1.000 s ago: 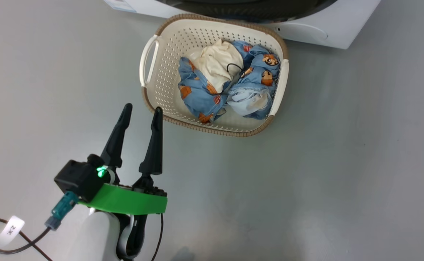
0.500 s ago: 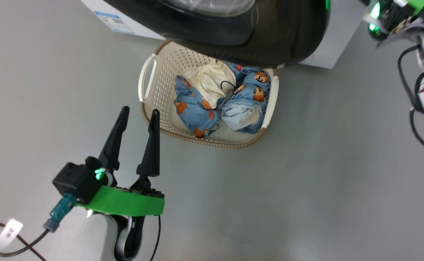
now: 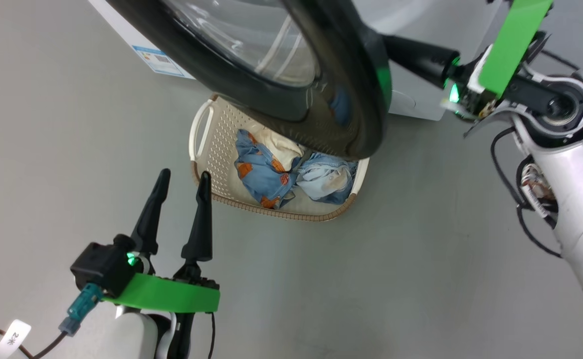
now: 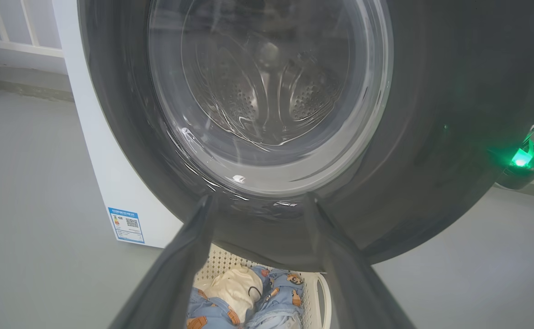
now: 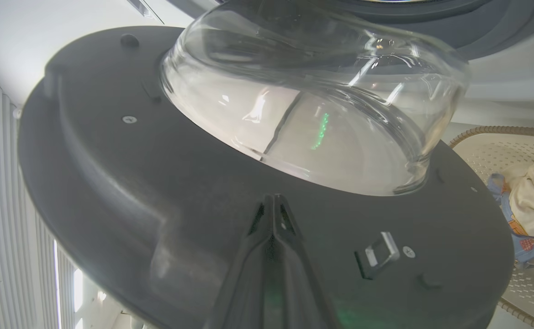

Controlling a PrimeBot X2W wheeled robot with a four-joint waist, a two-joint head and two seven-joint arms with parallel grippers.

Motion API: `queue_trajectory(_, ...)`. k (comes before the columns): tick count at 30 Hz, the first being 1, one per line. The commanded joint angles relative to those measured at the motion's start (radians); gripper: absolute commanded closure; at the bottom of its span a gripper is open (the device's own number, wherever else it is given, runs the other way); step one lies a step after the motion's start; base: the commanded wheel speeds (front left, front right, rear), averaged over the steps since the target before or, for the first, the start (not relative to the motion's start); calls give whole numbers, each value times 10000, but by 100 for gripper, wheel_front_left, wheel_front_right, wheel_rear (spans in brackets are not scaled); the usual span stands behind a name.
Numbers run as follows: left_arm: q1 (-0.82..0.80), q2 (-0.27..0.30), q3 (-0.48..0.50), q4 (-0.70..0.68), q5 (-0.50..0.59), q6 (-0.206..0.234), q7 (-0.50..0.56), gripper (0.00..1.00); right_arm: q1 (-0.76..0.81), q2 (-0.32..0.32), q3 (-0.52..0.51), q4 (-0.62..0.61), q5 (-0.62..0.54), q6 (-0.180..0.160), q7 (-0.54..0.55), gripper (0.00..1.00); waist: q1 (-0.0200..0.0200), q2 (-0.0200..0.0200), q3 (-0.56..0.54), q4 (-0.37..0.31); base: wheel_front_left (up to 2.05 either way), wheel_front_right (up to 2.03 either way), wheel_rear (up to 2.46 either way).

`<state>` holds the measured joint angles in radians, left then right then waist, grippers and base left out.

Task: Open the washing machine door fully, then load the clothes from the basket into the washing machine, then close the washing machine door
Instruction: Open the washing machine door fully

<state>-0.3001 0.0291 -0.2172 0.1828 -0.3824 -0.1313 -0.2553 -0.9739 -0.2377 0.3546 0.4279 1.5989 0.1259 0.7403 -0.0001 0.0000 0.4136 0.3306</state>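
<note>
Washing machine door (image 3: 271, 70) standing ajar above the basket (image 3: 211, 149).
The glossy black door with its clear glass bowl juts out from the white washing machine (image 4: 125, 201) and hides the basket's far end in the head view. The clothes (image 3: 271, 174), blue printed pieces and a cream one, lie inside the basket on the grey floor (image 3: 371, 274). The right gripper (image 5: 273, 201) has its fingers pressed together, tip against the door's inner face beside the bowl. The left gripper (image 3: 184, 173) hovers spread and empty near the basket's corner.
</note>
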Motion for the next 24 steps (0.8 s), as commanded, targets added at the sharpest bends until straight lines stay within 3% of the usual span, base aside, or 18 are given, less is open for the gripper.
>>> queue_trajectory(1,155,212,370,-143,112,6,-65,0,284,366,173,-397,-114,48,142,100,1,0,-108,10,0,0,0)
queue_trajectory(24,620,212,410,-64,293,6,-65,0,1857,1287,869,-1239,192,48,936,100,1,0,-998,641,0,0,0)
